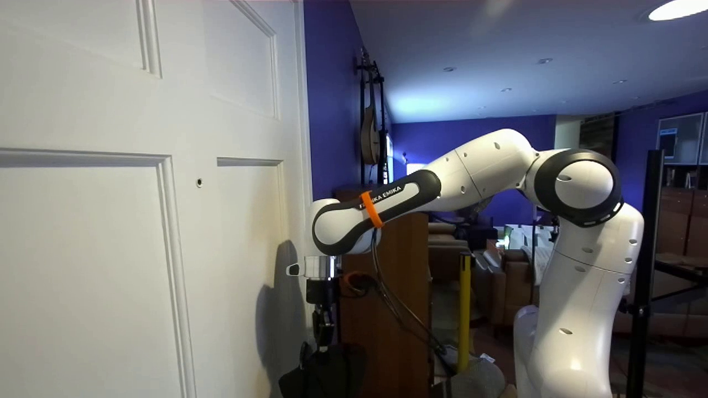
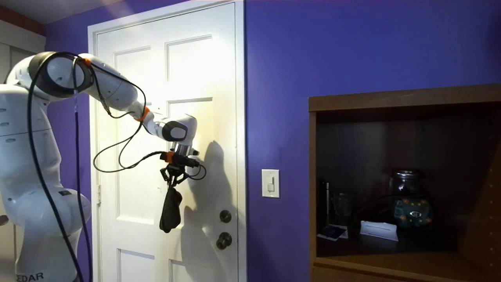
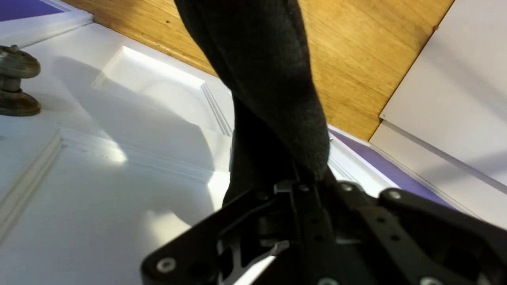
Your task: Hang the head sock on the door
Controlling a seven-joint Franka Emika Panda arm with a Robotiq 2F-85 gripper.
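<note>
Closest in the wrist view: black two-finger linkage gripper (image 3: pixel 303 189), fingers brought together on one end of a limp, dark grey-black cloth head sock (image 2: pixel 170 209). Cloth edges hang free below the pinch; beneath them, an open drop to the honey-coloured wooden plank floor (image 3: pixel 356 59). Behind, the large white panelled door (image 2: pixel 135 186); grey shadow lies on it between sock and round, dull-brass knob (image 2: pixel 224 240). Depth of the gap from cloth to door: cannot judge from where I stand. Position: sock directly under the fingertips, in front of the door. Long axis near vertical, loose end down, leaning slightly toward the small pale hinge (image 2: pixel 98 194); a fold runs diagonally in the wrist view. Further out: white jointed robot arm (image 1: pixel 470 171), arched over from the hinge side; purple painted wall (image 2: pixel 282 70) past the latch edge, with white rectangular light switch (image 2: pixel 270 183); beyond that, brown wooden cabinet (image 2: pixel 403 98).
</note>
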